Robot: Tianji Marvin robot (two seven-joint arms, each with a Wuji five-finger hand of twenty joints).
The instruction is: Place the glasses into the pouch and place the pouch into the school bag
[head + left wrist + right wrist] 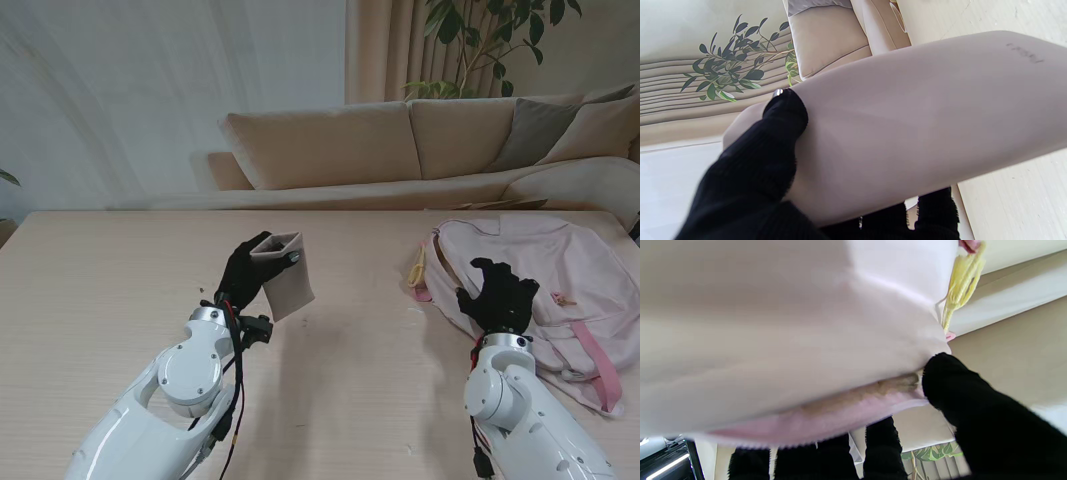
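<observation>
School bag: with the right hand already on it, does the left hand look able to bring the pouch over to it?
Probably yes. The left hand holds the pouch lifted, and only bare table lies between it and the school bag. The right hand is at the bag's edge, not yet closed; whether the opening gapes enough is unclear.

bare table (360,350) between pouch (288,275), school bag (560,290)

Pouch (288,274): smooth matt taupe material, leather-like. School bag (545,290): soft matt pale-pink cloth, yellow yarn tassel attached. Table (100,290): light matt wood grain; both hands are covered in black knitted fabric.
</observation>
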